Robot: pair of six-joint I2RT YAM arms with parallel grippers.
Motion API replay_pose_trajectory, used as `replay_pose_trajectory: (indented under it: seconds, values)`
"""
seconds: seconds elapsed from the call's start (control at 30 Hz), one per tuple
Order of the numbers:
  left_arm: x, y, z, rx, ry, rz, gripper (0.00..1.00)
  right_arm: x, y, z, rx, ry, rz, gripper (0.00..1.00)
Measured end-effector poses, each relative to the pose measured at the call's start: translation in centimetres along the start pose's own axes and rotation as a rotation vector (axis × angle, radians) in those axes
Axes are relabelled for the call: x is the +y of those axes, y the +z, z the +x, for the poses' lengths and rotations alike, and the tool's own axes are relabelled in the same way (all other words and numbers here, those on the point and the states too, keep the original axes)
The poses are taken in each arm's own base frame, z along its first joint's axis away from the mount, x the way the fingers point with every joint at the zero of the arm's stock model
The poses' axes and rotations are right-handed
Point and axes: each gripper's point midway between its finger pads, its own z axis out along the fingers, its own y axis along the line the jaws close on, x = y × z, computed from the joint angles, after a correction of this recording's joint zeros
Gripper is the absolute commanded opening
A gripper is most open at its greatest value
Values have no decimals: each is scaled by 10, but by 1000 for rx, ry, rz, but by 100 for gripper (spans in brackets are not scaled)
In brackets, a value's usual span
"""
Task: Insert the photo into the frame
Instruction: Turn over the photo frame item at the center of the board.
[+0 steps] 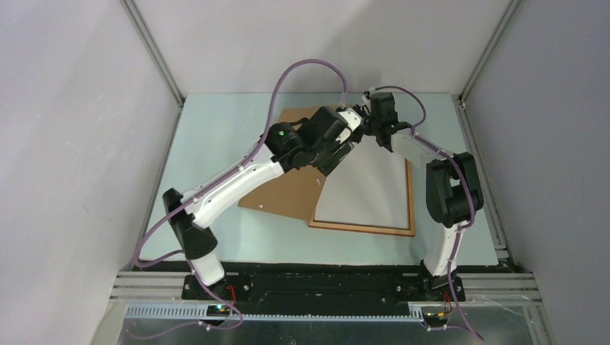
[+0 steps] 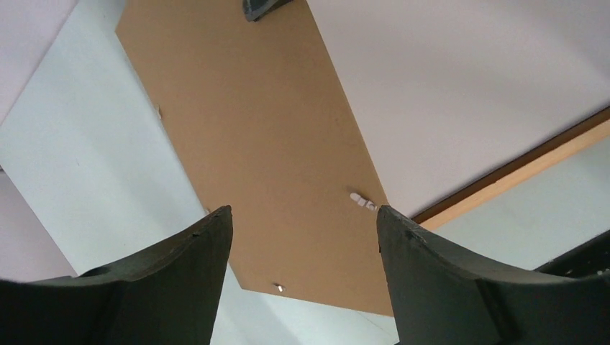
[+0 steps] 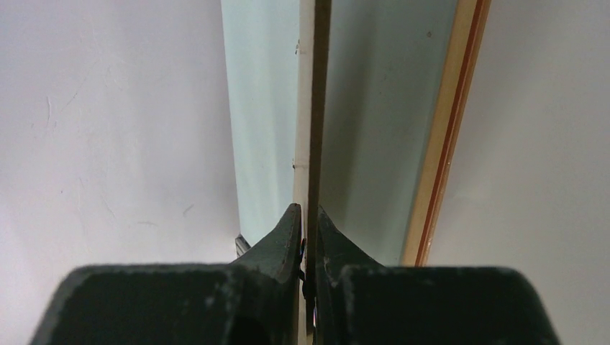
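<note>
The photo shows its plain white back and lies inside the orange-brown frame, whose right and near mouldings show. My right gripper is shut on the brown backing board's edge. In the right wrist view the board is seen edge-on between the closed fingers, with the frame's moulding to the right. My left gripper hovers open and empty over the photo's left edge. Its view shows the white sheet and a frame edge.
A flat brown backing board is held up by the right gripper, partly over the frame's left side and under the left arm; it fills the middle of the left wrist view. White enclosure walls and metal rails border the pale blue table.
</note>
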Motion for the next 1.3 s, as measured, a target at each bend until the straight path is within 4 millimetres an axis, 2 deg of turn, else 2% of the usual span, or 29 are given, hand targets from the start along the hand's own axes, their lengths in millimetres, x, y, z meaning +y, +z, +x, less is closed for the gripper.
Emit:
replay_pose_trajectory:
  seconds: [0.17,0.27,0.6,0.73,0.83,0.97,1.1,1.3]
  values:
    - [15,-22,0,-45,-21,33,79,-4,-3,4,2,-16,3,0]
    - [33,-25,5,-46,-65,43,79,1,-11,6,-5,-31,-8,0]
    - [113,-16,33,-21,-234,-12,79,53,-47,1,-31,-165,-178,0]
    - [139,-22,38,-50,-296,-29,81,63,-64,-3,-30,-198,-236,0]
    - [158,-29,39,-85,-343,-25,88,67,-79,-8,-34,-215,-278,0]
    - [183,-35,46,-120,-414,-4,91,72,-102,-16,-35,-227,-337,0]
    - [196,-35,56,-120,-459,10,91,70,-120,-21,-30,-228,-376,0]
    - [190,-33,58,-123,-464,52,90,58,-142,-23,-7,-215,-379,0]
